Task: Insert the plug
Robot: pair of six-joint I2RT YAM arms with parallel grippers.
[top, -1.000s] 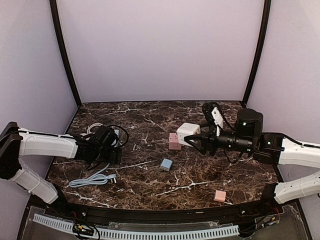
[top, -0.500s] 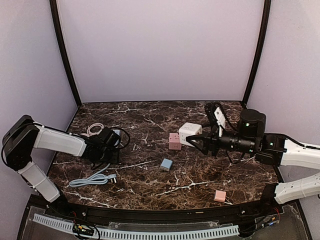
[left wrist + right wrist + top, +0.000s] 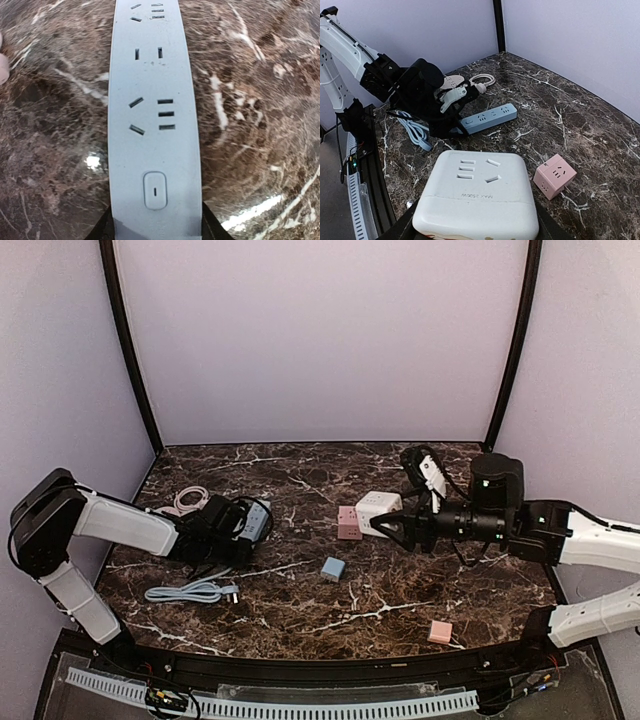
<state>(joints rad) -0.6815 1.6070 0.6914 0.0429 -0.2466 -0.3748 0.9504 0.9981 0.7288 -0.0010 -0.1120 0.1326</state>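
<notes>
My left gripper [image 3: 156,231] is shut on the switch end of a light-blue power strip [image 3: 152,125], with a black finger against each long side. The strip [image 3: 256,519] lies low over the marble at the left and points toward the middle. Its blue cable [image 3: 185,592] ends in a plug [image 3: 229,592] lying on the table near the front left. My right gripper [image 3: 388,525] is shut on a white cube socket [image 3: 377,507], held above the table at center right. In the right wrist view the cube [image 3: 477,192] shows its socket face upward.
A pink cube socket [image 3: 349,523] with slots sits just left of the white cube. A small blue cube [image 3: 333,568] lies in the middle, a small pink one [image 3: 440,631] at the front right. A white coiled cable [image 3: 186,499] lies behind the left gripper.
The left jaws have closed onto the power strip and carried it right, toward the middle. The blue cable slid a little with it. The right arm barely shifted, still holding the white cube.
</notes>
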